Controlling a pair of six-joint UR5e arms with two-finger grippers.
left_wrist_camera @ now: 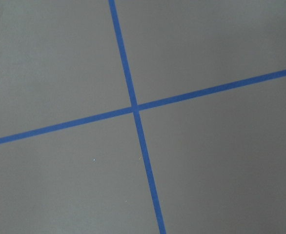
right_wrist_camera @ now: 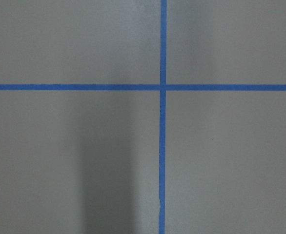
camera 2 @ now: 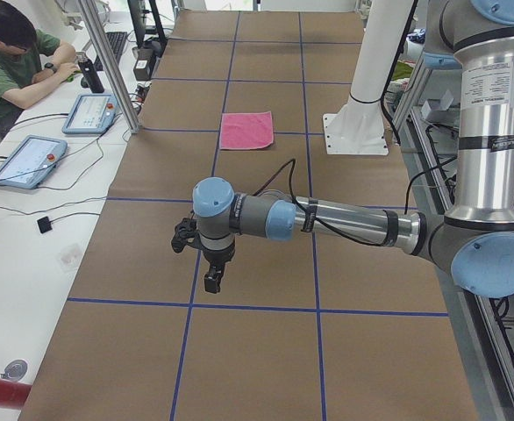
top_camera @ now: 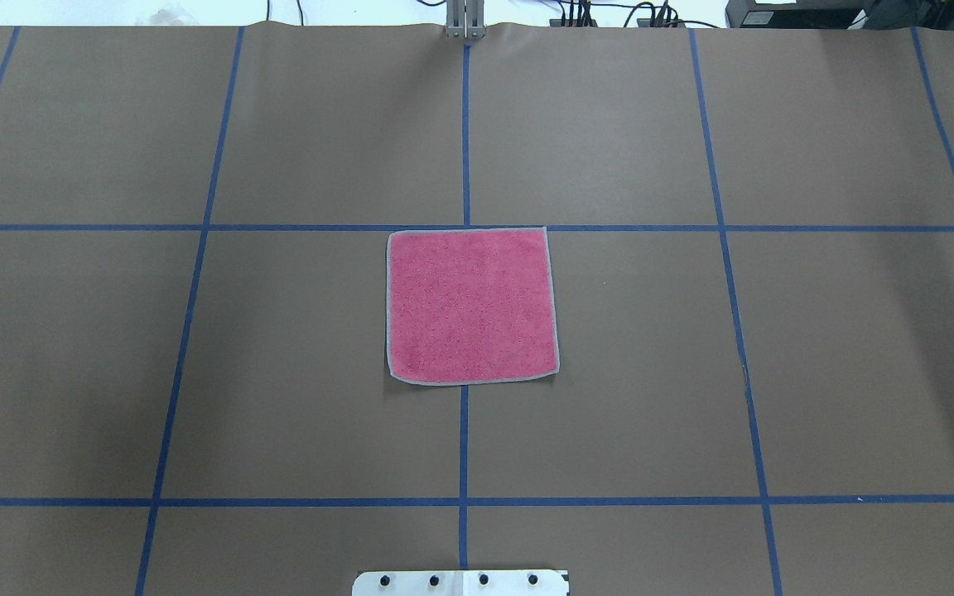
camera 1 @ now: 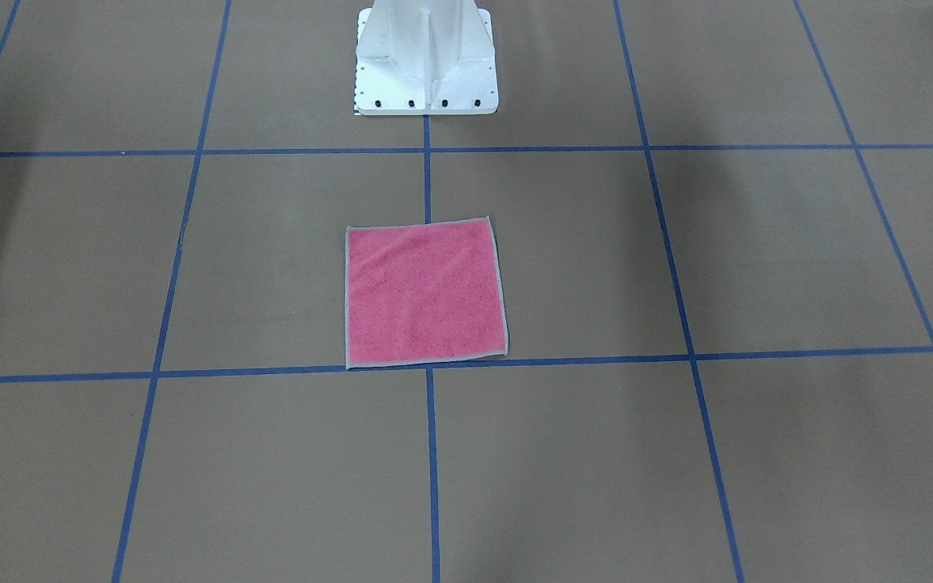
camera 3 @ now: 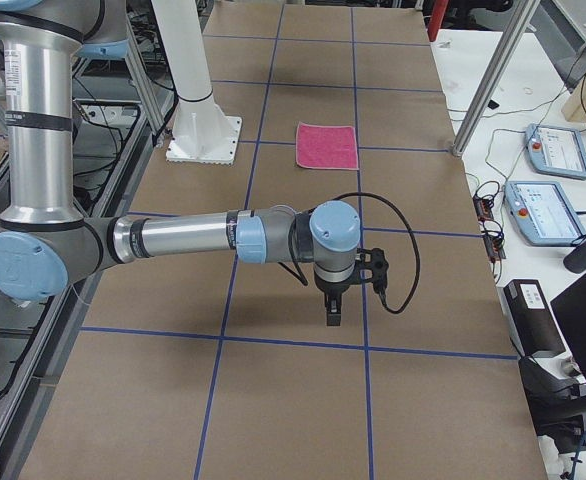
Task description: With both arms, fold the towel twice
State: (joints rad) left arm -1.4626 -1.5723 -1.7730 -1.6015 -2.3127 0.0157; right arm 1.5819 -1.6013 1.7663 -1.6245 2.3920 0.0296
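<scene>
We should bring the left gripper and right gripper, open or closed we cannot tell, to 2 neighbouring corners of the flat towel.

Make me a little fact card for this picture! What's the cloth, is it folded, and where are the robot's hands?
cloth: towel, pink side up, grey border
folded: no, lying flat and spread out
lies on: table, brown cover with blue tape lines
left gripper: above the table, far from the towel
right gripper: above the table, far from the towel
grippers open or shut: cannot tell
</scene>
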